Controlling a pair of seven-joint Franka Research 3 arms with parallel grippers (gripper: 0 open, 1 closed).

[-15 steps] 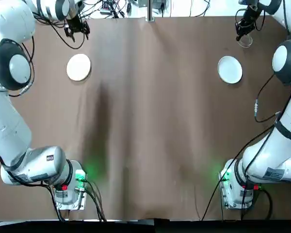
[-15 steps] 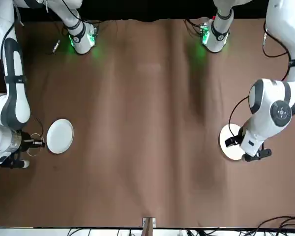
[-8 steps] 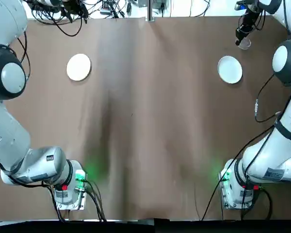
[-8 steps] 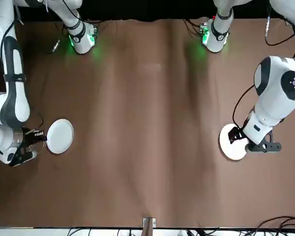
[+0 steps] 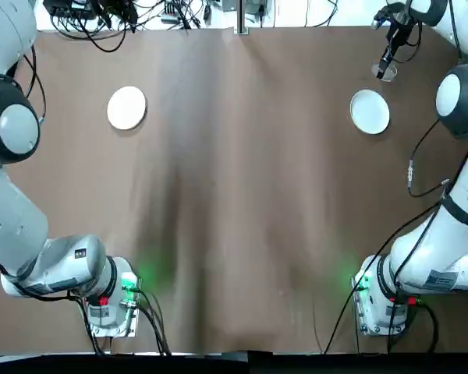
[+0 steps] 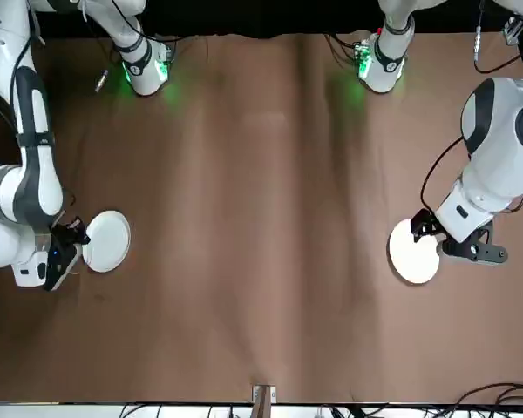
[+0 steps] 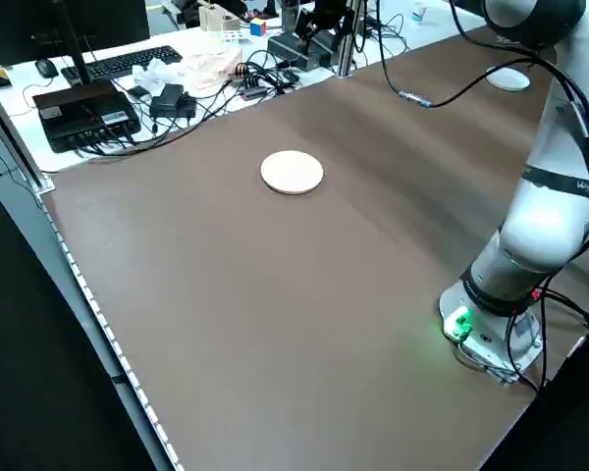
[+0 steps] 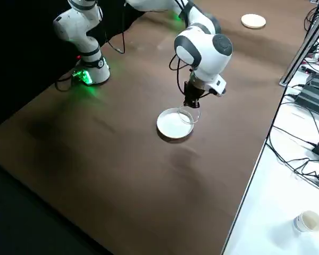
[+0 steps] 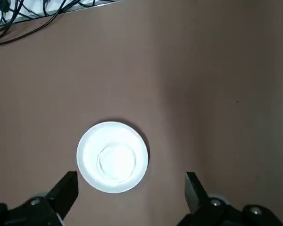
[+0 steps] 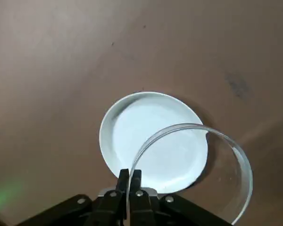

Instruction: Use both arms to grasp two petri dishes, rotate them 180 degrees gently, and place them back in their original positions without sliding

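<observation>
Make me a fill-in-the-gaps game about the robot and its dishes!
1. Lying on the table are ___ white dishes.
2. The right gripper pinches the clear dish by its ___.
3. The left gripper has its fingers ___.

Missing words: two; rim; open

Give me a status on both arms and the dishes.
Left gripper open above its white dish. Right gripper shut on a clear lid, above the other dish. Nothing in the way.
</observation>
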